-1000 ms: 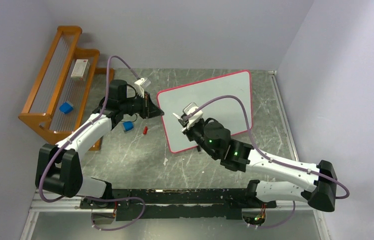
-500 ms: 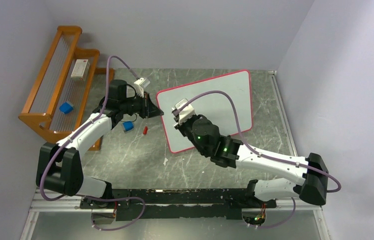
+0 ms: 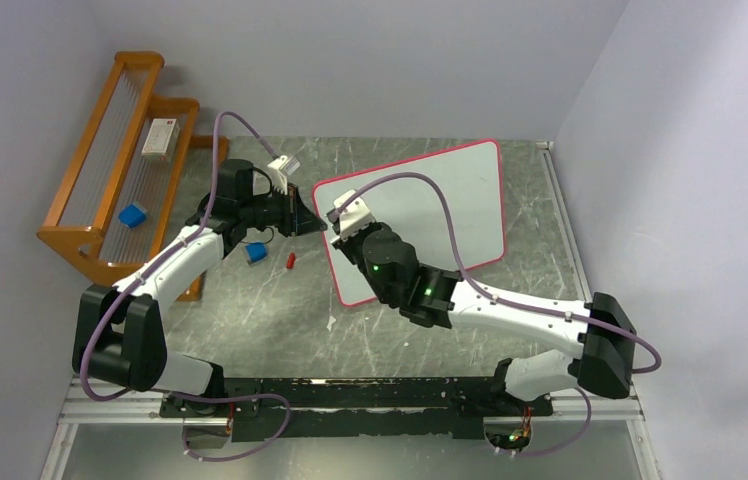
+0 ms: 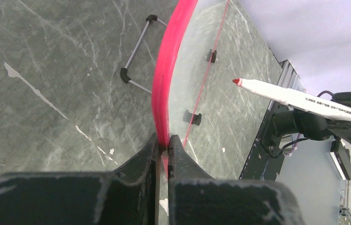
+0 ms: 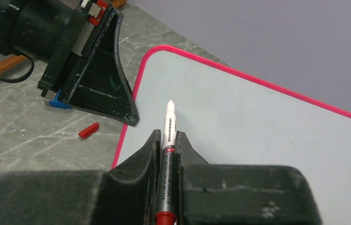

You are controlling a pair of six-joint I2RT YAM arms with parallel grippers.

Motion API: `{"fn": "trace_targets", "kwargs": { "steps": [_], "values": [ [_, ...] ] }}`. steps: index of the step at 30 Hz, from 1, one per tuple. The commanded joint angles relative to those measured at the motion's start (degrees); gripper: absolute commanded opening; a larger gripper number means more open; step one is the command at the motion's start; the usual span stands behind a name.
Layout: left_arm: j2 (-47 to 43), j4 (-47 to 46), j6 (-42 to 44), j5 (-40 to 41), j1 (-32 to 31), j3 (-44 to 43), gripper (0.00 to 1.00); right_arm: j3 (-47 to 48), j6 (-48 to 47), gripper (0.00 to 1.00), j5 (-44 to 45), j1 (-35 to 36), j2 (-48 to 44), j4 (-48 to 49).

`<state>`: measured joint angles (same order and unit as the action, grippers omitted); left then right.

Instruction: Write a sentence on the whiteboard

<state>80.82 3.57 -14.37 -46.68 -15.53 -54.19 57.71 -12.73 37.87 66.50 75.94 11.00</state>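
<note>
Grey marbled table (image 3: 280, 320), pale lavender walls (image 3: 370, 60) on three sides. A dark rail (image 3: 350, 392) runs along the near edge and carries the arm bases.

An orange wooden rack (image 3: 100, 170) stands well out to the side of the left gripper (image 4: 164, 145), against the wall. It holds a white box (image 3: 159, 137) on the upper level and a small blue block (image 3: 132, 215) lower down.

The whiteboard (image 3: 450, 190) stands tilted up over the far half of the table, surface blank. Its pink corner edge (image 4: 164, 93) sits right between the left fingers, which are pressed onto it.

The right gripper (image 5: 166, 136) fingers are clamped on a marker (image 5: 168, 126), which pokes out ahead of them over the board, just beside the left fingers. Can't tell whether the tip touches.

A red cap (image 3: 291, 260) lies on the table just beside the left fingers, off the board. A small blue item (image 3: 256, 253) sits under the left wrist, close behind those fingers.

- **Left wrist only:** it sees the board edge-on, with black feet (image 4: 192, 117) and a thin grey rod with black ends (image 4: 138, 47) lying beyond the fingers. The marker tip reads red there.
- **Right wrist only:** it shows the marker's red end between the fingers, and the blank board face close up.
- **Top view only:** it is the one view that shows most of the rack.
</note>
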Motion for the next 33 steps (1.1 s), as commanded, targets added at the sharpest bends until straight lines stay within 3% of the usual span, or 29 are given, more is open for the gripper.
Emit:
{"fn": "trace_targets", "kwargs": {
  "steps": [1, 33],
  "values": [
    [-0.1, 3.3, 1.7, 4.0, 0.7, -0.5, 0.05, 2.4, -0.3, 0.00, 3.5, 0.4, 2.1, 2.8],
    [-1.6, 2.5, 1.6, 3.5, 0.5, -0.2, 0.05, 7.0, -1.7, 0.00, 6.8, 1.5, 8.6, 3.1]
  ]
}}
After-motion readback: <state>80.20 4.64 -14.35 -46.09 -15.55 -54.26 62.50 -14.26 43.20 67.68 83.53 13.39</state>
